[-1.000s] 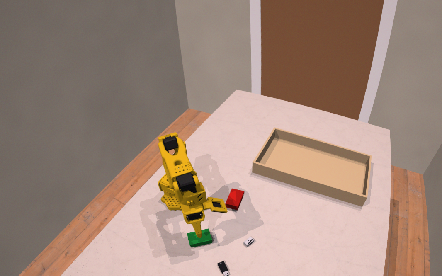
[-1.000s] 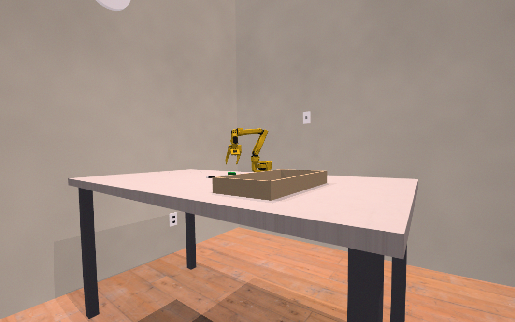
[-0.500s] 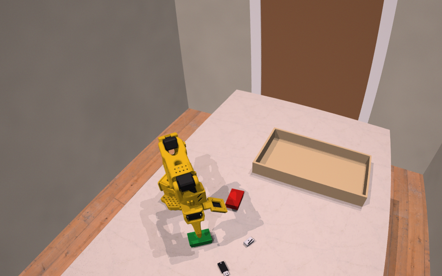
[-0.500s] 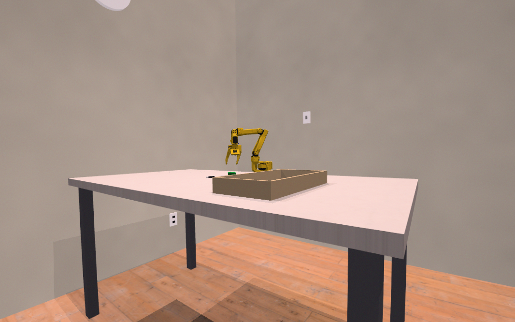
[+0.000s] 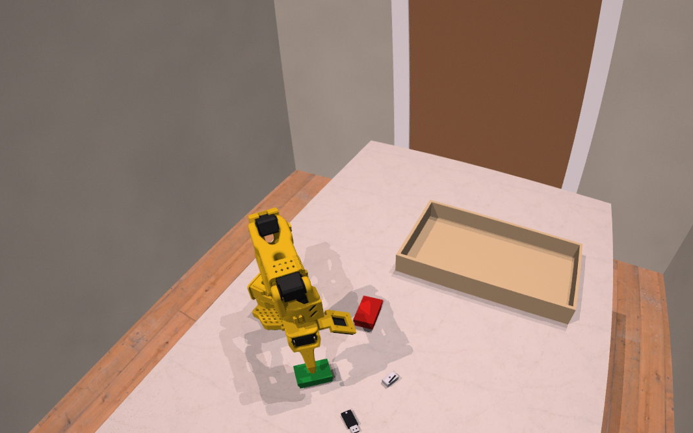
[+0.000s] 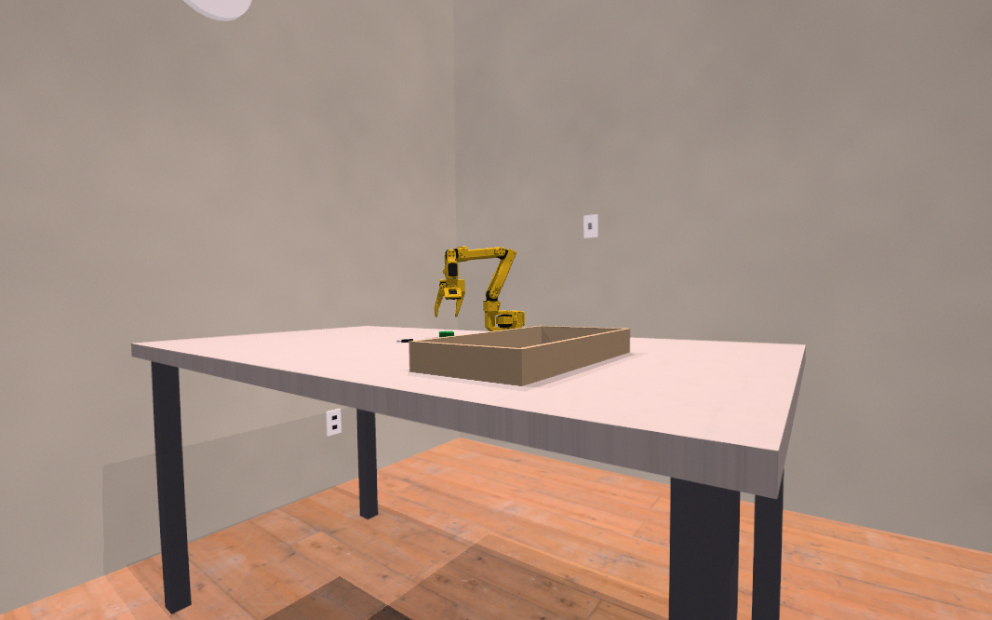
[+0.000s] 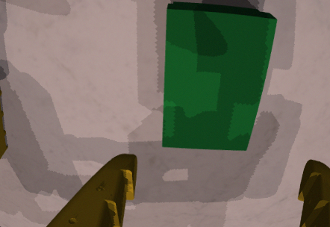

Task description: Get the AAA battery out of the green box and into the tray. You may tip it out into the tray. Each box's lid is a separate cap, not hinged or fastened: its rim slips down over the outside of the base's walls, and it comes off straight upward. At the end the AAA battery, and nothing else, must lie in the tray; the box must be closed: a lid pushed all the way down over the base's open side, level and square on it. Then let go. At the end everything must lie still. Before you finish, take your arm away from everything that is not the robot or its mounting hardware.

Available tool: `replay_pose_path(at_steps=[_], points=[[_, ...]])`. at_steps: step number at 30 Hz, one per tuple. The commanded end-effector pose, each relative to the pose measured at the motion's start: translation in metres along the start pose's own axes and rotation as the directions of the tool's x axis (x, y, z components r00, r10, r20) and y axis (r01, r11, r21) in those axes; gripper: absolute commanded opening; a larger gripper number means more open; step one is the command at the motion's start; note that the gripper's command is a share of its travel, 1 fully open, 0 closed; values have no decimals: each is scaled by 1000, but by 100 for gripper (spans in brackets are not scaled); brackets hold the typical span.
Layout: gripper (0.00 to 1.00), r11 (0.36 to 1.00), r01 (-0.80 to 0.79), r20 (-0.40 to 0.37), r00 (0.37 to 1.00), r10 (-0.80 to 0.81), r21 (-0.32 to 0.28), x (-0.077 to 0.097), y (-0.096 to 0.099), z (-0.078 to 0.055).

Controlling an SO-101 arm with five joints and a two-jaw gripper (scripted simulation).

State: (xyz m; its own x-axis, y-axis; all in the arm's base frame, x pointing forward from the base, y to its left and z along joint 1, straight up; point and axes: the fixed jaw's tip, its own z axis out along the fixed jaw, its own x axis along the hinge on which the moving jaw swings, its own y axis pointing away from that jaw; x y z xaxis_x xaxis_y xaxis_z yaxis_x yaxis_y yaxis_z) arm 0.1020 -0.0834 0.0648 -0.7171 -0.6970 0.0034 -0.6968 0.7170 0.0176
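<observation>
The green box (image 5: 320,376) (image 6: 447,332) (image 7: 216,82) lies flat on the table with its lid on; the AAA battery is hidden inside it. My gripper (image 5: 311,366) (image 6: 447,312) (image 7: 219,187) points straight down and hangs a little above the box. Its jaws are apart and hold nothing, and in the wrist view the box lies just ahead of the two fingertips. The tan tray (image 5: 478,288) (image 6: 469,362) stands empty at the far right of the table, well away from the box.
A closed red box (image 5: 368,311) lies beside the arm's wrist, between the green box and the tray. A small white item (image 5: 390,379) and a black USB stick (image 5: 350,420) (image 6: 405,340) lie near the table's front edge.
</observation>
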Motion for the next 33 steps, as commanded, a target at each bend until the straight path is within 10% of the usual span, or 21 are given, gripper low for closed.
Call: replay_pose_path(at_steps=[1, 33], points=[[29, 1000, -2, 3, 1000, 2, 18, 1, -3, -2], [29, 1000, -2, 3, 1000, 2, 18, 1, -6, -5]])
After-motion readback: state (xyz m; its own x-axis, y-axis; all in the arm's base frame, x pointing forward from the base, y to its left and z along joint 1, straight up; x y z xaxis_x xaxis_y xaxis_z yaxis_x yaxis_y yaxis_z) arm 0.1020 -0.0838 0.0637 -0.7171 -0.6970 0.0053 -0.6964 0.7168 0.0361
